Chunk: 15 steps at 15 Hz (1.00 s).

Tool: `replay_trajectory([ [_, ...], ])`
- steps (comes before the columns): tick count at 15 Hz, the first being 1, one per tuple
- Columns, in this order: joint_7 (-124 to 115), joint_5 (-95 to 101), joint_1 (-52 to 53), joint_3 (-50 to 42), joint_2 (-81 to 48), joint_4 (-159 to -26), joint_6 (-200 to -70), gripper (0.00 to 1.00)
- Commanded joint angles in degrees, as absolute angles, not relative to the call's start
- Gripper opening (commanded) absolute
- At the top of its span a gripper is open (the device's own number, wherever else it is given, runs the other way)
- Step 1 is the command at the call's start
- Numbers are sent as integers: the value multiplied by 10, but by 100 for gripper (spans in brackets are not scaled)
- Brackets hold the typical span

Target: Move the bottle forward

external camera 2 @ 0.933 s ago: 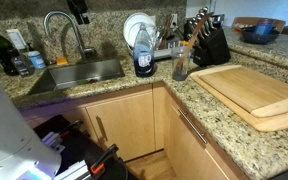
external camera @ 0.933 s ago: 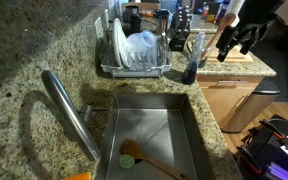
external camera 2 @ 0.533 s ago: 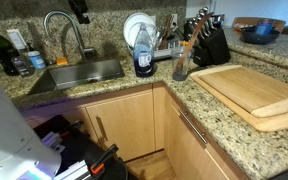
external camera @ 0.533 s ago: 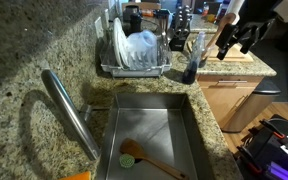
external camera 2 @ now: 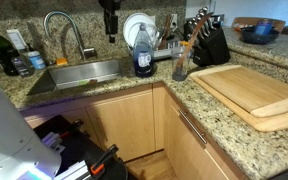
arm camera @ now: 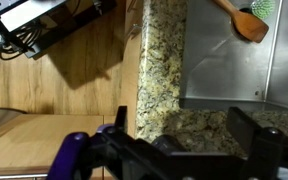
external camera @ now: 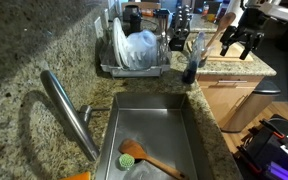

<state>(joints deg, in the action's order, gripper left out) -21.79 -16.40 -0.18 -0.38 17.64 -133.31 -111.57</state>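
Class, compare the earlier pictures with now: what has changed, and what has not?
The open black claw shifted rightwards in the second exterior view, gripping nothing. The small dark bluish-grey plastic bottle stayed put on the speckled granite counter.

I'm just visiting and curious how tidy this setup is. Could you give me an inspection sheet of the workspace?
Surface: speckled granite counter around a steel sink.
Job's things: bottle upright beside the dish rack.
Clutter: wooden spoon in the sink, knife block, cutting board.
Grippers: gripper open, empty, apart from the bottle.
Cables: wires on floor equipment.
Surroundings: wooden cabinets.
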Motion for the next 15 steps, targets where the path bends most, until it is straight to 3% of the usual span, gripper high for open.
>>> replay_trajectory([
  [1,-206,-171,-12,-6,163,-1334,-1118,100],
  [10,-201,-260,-112,-145,138,-1285,-962,100],
  [11,-201,-256,-94,-116,150,-1293,-993,100],
  [15,-174,-300,-116,-154,136,-1282,-942,100],
])
